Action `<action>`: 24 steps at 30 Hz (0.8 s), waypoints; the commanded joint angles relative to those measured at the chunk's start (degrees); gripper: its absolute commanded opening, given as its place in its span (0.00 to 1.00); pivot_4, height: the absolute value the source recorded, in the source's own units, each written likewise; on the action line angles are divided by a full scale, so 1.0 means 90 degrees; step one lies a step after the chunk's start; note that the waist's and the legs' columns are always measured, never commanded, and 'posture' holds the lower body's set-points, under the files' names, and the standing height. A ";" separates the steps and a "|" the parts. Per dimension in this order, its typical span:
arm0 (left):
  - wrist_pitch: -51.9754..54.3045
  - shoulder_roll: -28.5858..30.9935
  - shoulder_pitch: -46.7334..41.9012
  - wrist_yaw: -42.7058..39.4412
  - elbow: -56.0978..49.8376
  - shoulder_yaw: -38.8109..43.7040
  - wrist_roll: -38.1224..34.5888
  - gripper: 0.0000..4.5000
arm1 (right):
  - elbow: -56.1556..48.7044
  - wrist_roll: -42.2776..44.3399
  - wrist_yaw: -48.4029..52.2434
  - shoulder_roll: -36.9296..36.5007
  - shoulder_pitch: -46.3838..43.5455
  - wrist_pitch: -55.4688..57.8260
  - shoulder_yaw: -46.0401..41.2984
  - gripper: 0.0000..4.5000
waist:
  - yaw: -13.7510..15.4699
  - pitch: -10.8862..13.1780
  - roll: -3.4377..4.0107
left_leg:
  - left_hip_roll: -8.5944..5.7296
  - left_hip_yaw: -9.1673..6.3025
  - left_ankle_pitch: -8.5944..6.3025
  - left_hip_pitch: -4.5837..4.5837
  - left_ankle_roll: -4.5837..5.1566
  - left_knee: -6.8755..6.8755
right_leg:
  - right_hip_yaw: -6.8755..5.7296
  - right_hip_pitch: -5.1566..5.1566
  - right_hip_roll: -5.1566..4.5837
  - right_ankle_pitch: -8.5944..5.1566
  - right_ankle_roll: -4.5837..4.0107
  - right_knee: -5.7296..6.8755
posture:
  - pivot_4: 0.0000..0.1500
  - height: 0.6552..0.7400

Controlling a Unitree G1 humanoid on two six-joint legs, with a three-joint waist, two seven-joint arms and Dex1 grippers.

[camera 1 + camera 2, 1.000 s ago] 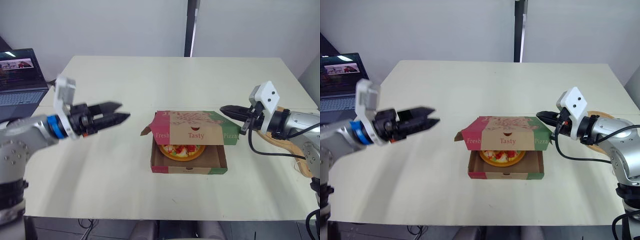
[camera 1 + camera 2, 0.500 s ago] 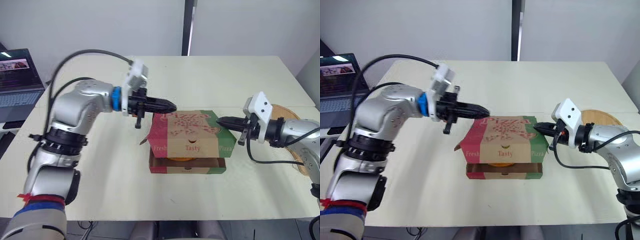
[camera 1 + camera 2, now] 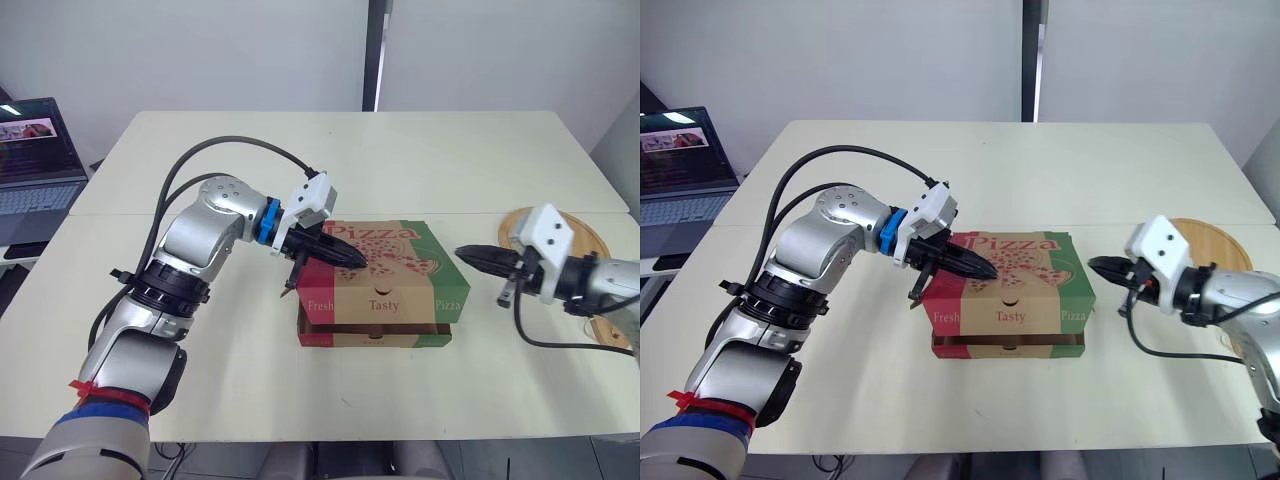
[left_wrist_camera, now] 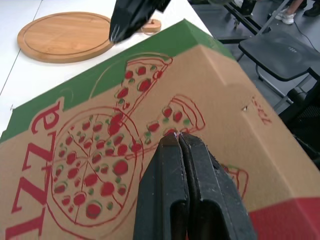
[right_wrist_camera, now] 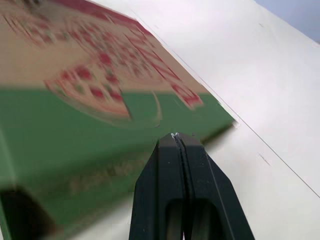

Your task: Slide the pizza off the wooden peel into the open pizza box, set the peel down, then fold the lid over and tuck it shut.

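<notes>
The pizza box sits mid-table with its printed lid folded down over the base; a thin dark gap stays along the front and a small flap sticks out at its left side. The pizza is hidden inside. My left gripper is shut, with its tips resting on top of the lid near the middle. My right gripper is shut too and hovers just off the box's right edge, apart from it. The round wooden peel lies flat at the table's right, partly behind my right arm.
A laptop stands open off the table's far left. A seam runs across the tabletop behind the box. A dark chair stands beyond the table's front edge.
My left gripper shut and swung in from the left onto the lid. The lid dropped from half raised to lying flat. My right gripper drew back to the right, off the box.
</notes>
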 commanded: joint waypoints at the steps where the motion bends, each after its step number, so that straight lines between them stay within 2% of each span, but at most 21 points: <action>1: -0.0061 -0.0051 -0.0004 -0.0058 -0.0071 0.0155 0.0046 0.01 | -0.0076 -0.0158 0.0038 -0.0067 0.0333 -0.0274 -0.0217 0.00 | -0.0011 0.0000 0.0000 | 0.0000 0.0000 0.0000 0.0000 0.0000 0.0000 | 0.0000 0.0000 0.0000 0.0000 0.0000 0.0001 | 1.00 1.00; 5: -0.0070 -0.0091 0.0046 -0.0070 -0.0116 0.0127 0.0101 0.01 | -0.0187 -0.0195 0.0142 0.0080 0.0582 -0.0459 0.0209 0.00 | -0.0032 0.0000 0.0000 | 0.0001 0.0002 0.0000 0.0003 0.0001 0.0000 | 0.0001 0.0000 0.0000 -0.0001 0.0001 0.0005 | 1.00 1.00; 12: -0.0474 -0.0104 0.0175 -0.0168 -0.0135 -0.0051 0.0466 0.01 | -0.0248 -0.0287 0.0035 0.0513 0.0392 -0.0559 0.0835 0.00 | -0.0040 0.0000 0.0000 | 0.0002 0.0000 0.0000 0.0002 0.0000 0.0001 | 0.0001 0.0000 0.0001 -0.0001 0.0001 0.0003 | 1.00 1.00; 18: -0.0451 -0.0279 0.0245 -0.0163 -0.0182 -0.0074 0.0582 0.01 | -0.0266 -0.0456 0.0153 0.0364 0.0492 -0.0720 0.0827 0.00 | -0.0025 0.0000 0.0000 | 0.0000 -0.0002 0.0000 0.0001 0.0000 0.0002 | 0.0001 0.0001 0.0001 0.0000 0.0001 0.0003 | 1.00 1.00; 24: -0.0500 -0.0376 0.0242 -0.0197 -0.0109 -0.0029 0.0654 0.01 | -0.0406 -0.0579 0.0325 -0.0205 0.1100 -0.0647 0.0278 0.00 | -0.0019 0.0000 -0.0001 | -0.0001 -0.0002 0.0000 0.0001 0.0000 0.0004 | 0.0000 0.0003 0.0001 0.0000 0.0001 0.0003 | 1.00 1.00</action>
